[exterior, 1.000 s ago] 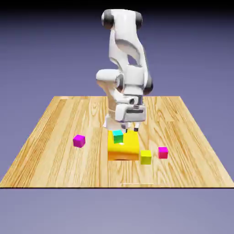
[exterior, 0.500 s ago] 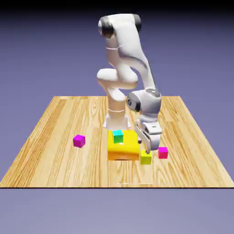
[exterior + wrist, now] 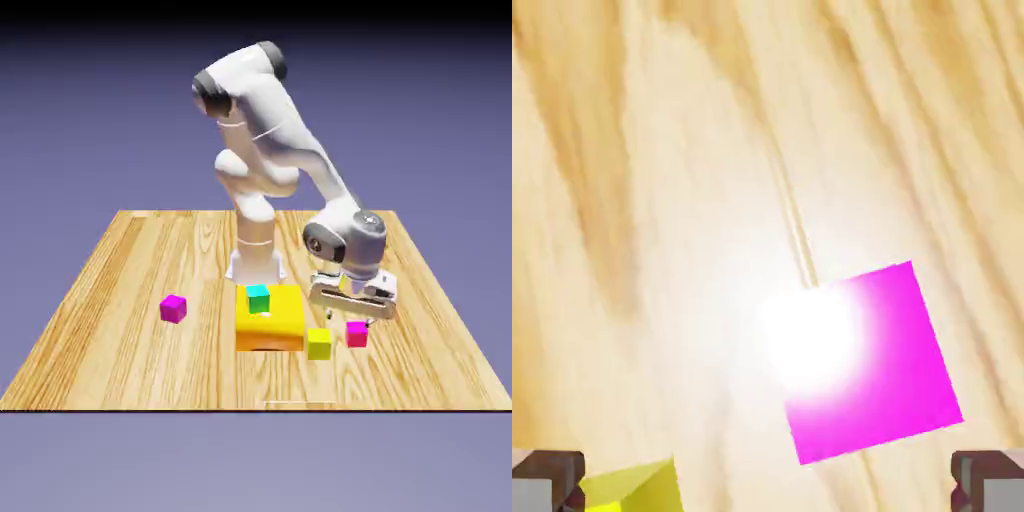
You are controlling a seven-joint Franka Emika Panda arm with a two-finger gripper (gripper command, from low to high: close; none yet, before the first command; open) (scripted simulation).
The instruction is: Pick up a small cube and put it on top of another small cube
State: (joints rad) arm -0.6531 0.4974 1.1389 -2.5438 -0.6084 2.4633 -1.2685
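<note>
I keep the pincer (image 3: pixel 349 321) wide and empty above the crimson-pink cube (image 3: pixel 357 335) so its tips can pass either side, though the yellow-green cube (image 3: pixel 319 345) sits near one fingertip (image 3: pixel 547 480), leaving opener wood (image 3: pixel 430 350) toward the exterior view's right.

Between the pink-red cube (image 3: pixel 357 335) and the lime-yellow cube (image 3: pixel 319 345) runs a narrow strip of bare desk (image 3: pixel 150 370). The orange-yellow block (image 3: pixel 270 325) stands just beside the yellow one, blocking its other side. Wide open wood separates the block from the purple-magenta cube (image 3: pixel 173 309).
</note>
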